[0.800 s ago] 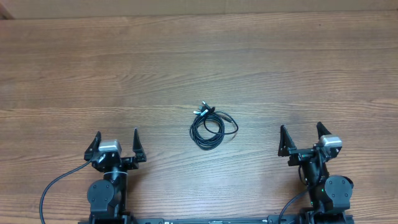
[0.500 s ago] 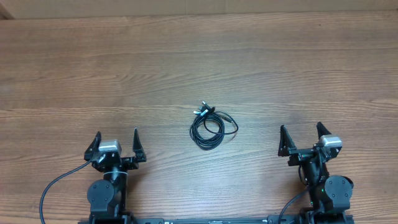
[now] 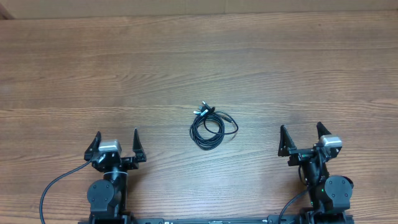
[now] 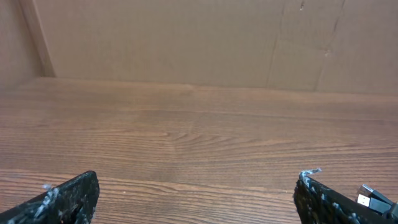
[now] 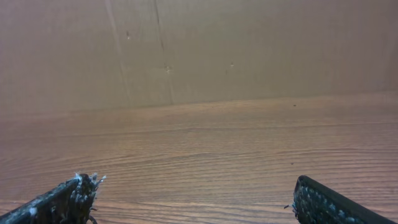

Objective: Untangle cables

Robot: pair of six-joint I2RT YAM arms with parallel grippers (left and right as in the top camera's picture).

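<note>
Black cables [image 3: 207,127] bunched in one coil on counter [image 3: 186,62], btwn L tool [image 3: 117,140] & R tool [image 3: 301,134], fwd of both | both tools wide, empty | step: approach, not begun | next: reach in, pinch plug end, tease loop out

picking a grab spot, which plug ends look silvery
The plug cluster at the far edge of the cables; the loose end trailing right looks dark.
</note>
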